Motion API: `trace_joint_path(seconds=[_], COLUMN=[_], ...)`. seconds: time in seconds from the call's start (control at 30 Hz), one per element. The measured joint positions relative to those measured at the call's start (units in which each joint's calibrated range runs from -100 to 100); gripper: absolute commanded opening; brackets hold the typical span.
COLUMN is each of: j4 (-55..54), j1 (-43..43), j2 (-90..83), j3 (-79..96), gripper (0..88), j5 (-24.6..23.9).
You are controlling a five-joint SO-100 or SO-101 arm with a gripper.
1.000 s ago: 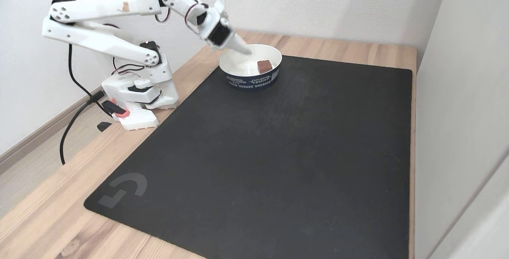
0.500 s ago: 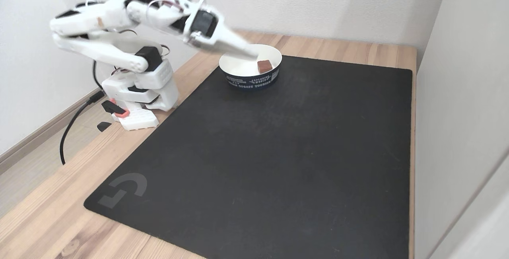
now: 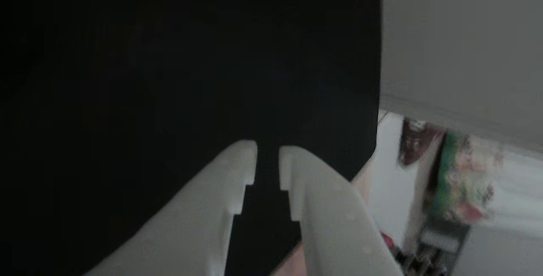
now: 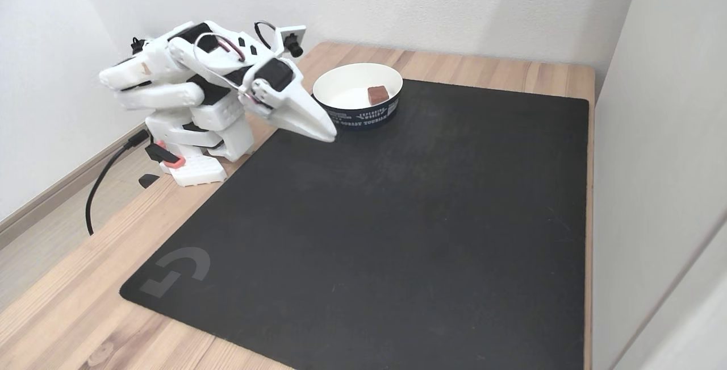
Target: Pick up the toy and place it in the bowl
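Note:
The toy (image 4: 377, 95), a small red-brown block, lies inside the bowl (image 4: 341, 77) near its right wall. The bowl is white inside with a dark blue printed band outside, and stands at the far edge of the black mat (image 4: 397, 216). My gripper (image 4: 328, 133) hangs low over the mat just in front-left of the bowl, apart from it, on the folded white arm. In the other view the gripper (image 3: 268, 157) points at the mat, its white fingers (image 3: 237, 170) almost together with only a thin slit and nothing between them.
The arm's base (image 4: 199, 142) sits on the wooden table (image 4: 68, 313) left of the mat, with a black cable (image 4: 99, 188) trailing off the left edge. White walls close in behind and on the right. The mat (image 3: 169, 55) spreads wide in front.
The arm has pulled back from above the bowl and folded down to the left, bringing the gripper low beside the bowl. The toy stays in the bowl.

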Motion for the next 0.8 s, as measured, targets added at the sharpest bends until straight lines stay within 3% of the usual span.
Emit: trace_joint_path(seconds=[0.2,0.8], j4=[4.39,0.51], j1=[1.0,0.58], j2=[-1.92,-1.75], j3=[4.91,5.76], gripper=[2.6,2.7], j5=[0.98,1.24])
